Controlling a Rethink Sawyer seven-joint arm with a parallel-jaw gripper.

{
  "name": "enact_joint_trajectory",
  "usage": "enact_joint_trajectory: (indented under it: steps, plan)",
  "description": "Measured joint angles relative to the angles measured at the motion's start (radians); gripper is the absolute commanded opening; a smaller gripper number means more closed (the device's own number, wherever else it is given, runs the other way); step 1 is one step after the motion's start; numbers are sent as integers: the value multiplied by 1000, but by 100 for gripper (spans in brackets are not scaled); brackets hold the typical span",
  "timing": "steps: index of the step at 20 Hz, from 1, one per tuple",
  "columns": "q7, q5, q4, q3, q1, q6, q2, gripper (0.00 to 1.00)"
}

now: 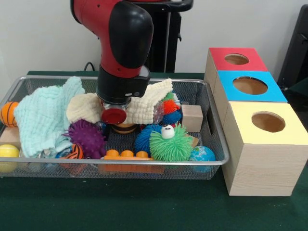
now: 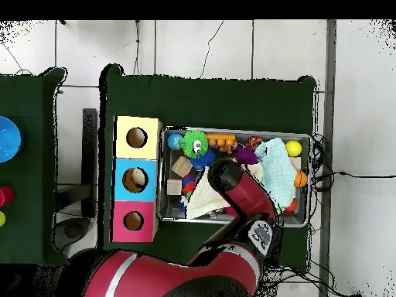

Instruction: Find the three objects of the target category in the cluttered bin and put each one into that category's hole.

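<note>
Across the table's left, the bin (image 1: pixel 211 163) brims with cloths and spiky toys | mid-bin, gripper (image 1: pixel 115 113) buried among cream cloth (image 1: pixel 144 103), can't tell its state | best lift straight up, clearing clutter | right, the hole (image 1: pixel 250 85) waits in the blue-topped box.

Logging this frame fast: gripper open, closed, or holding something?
Gripper: cannot be told; it is down in the bin among cloths, hidden by the arm.
</note>
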Motion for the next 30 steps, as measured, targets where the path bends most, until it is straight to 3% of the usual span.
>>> enact_joint_trajectory:
  steps: [6,11,17,30]
  plan:
    - [0,-10,0,-55,50,90,-13,0]
    - [0,-33,1,-121,120,231,-89,0]
    - [0,-57,-9,-204,195,332,-161,0]
    - [0,-64,-34,-248,223,369,-202,0]
